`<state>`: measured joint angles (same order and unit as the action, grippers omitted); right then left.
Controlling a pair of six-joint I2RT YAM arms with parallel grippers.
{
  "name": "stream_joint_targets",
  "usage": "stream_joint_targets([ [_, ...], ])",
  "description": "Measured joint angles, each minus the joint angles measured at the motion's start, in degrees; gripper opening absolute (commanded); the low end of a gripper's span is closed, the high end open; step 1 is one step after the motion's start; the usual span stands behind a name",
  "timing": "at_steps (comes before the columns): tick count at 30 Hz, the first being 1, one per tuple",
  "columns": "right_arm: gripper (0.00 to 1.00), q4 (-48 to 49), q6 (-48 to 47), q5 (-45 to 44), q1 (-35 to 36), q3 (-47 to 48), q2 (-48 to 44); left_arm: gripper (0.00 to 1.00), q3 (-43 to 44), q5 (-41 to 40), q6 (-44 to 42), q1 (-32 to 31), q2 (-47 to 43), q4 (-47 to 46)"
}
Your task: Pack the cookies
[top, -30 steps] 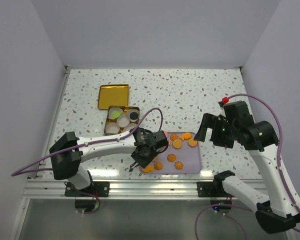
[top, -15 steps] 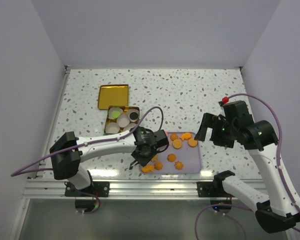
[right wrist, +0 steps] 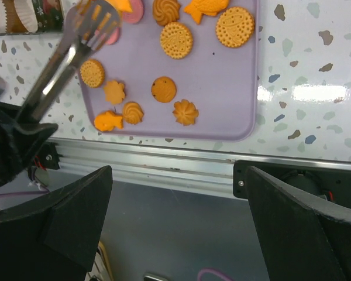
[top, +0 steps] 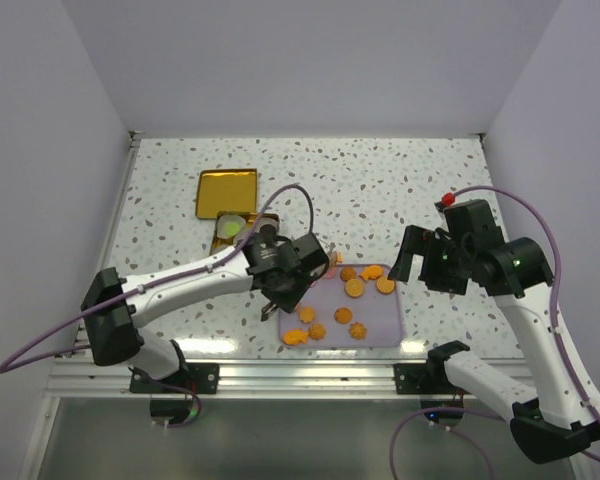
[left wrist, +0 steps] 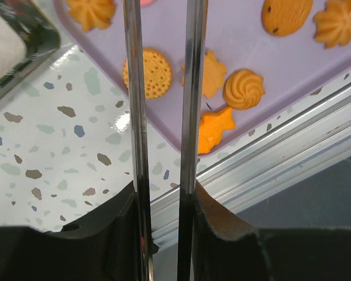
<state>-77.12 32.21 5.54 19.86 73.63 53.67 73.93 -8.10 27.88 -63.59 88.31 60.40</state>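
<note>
Packing looked to be near its start. Almost all of the cookies (top: 355,288) lay on the purple tray (top: 385,318). About ten were orange, in round, flower and star shapes, spread from its far edge to its near left corner. At least one pink cookie lay at its far left corner.

The box (top: 216,236) stood on the counter (top: 380,190) just beyond the tray's far left corner, with white paper cups inside. One cup seemed to hold a green round. The arm hid the rest of the box, so I cannot tell how many cups were filled. The gold lid (top: 227,190) lay behind the box, farther from the tray.

The left end effector (left wrist: 162,190) was clamped on a pair of metal tongs (right wrist: 67,58) above the tray's left edge. The two blades stood a narrow gap apart, and their tips reached toward the tray's far edge, near the pink cookie. I cannot tell whether a cookie sat between the tips. The right end effector (right wrist: 178,170) hung to the right of the tray, with its fingers spread wide and nothing in them.

By my judgement, nearly every cookie had yet to go into the cups, and the lid had yet to go on.
</note>
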Motion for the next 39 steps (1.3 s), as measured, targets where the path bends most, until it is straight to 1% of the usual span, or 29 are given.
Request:
stream_joint_targets([
  [7, 0.99, 0.0, -0.4, 0.0, 0.0, 0.0, 0.7, 0.24, 1.2, 0.3, 0.5, 10.6, -8.4, -0.1],
  [12, 0.99, 0.0, -0.5, 0.1, 0.0, 0.0, 1.1, 0.25, 2.2, -0.1, 1.3, 14.9, -10.2, 0.4],
  [19, 0.99, 0.0, -1.3, 0.1, 0.0, 0.1, 1.1, 0.25, 0.5, -0.1, 2.2, 23.2, -12.3, 0.9],
  [31, 0.99, 0.0, -2.5, 0.2, 0.0, 0.4, 2.1, 0.27, -6.8, 0.1, 3.1, 30.0, -17.0, 2.8],
  [39, 0.99, 0.0, -3.0, 0.2, 0.0, 0.4, 2.3, 0.27, -11.2, 1.2, 4.4, 30.9, -17.1, 2.0],
])
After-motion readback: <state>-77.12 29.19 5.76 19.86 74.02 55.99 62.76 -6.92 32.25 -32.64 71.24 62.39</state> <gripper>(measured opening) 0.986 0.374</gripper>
